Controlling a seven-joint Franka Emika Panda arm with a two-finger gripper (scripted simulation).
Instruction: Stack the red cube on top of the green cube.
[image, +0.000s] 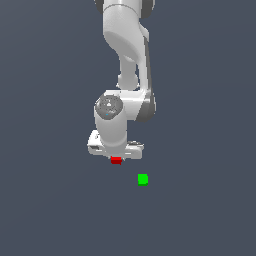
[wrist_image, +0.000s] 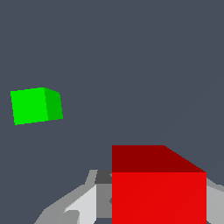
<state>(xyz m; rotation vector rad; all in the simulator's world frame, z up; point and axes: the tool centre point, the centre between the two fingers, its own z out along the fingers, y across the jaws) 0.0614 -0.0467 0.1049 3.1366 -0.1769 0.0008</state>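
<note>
Gripper (image: 116, 156) hangs straight down under the white Panda arm (image: 125, 40), and the red cube (image: 116, 160) sits pinched between its fingers (wrist_image: 83, 203), filling the near part of the wrist view. Further off, the green cube (image: 143, 179) rests alone on the dark grey floor (image: 50, 210), apart from the red one, toward the exterior view's right
</note>
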